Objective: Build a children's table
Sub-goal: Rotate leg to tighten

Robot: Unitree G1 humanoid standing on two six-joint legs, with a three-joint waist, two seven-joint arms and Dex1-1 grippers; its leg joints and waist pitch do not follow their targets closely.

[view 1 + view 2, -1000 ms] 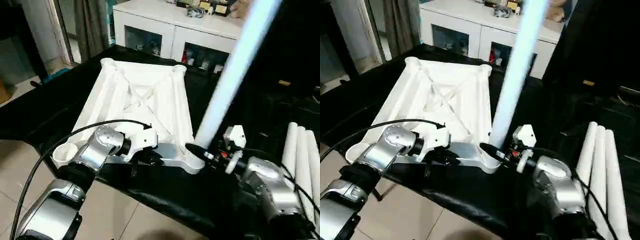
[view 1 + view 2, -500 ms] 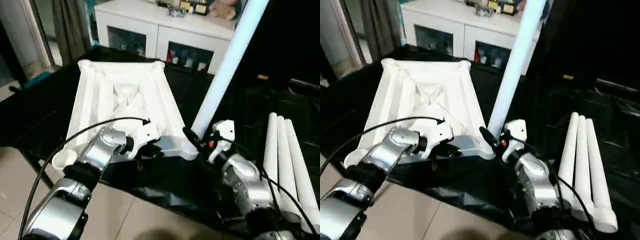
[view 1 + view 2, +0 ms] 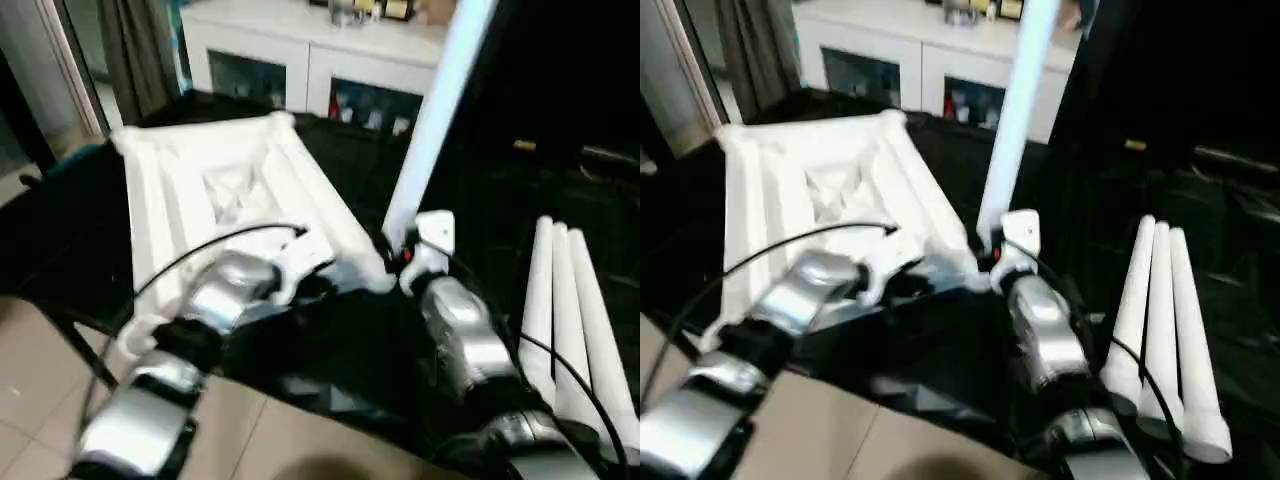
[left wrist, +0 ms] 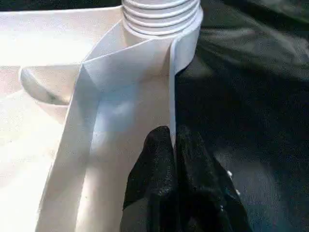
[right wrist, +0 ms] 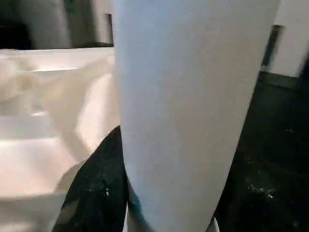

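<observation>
— How is the children's table (image 3: 215, 185) seen?

— White plastic, laid ribbed underside up on the black-cloth work table (image 3: 470, 200), its long axis running away from the robot. One leg (image 3: 430, 110) is stood nearly upright at the near right corner socket, tilted slightly right; three spare legs (image 3: 570, 310) are laid side by side to the right.

— And the grippers?

— The left gripper (image 4: 174, 145) is pinched tight on the top's thin rim near the threaded socket (image 4: 161, 19). The right gripper (image 5: 164, 193) is clasped around the upright leg.
</observation>
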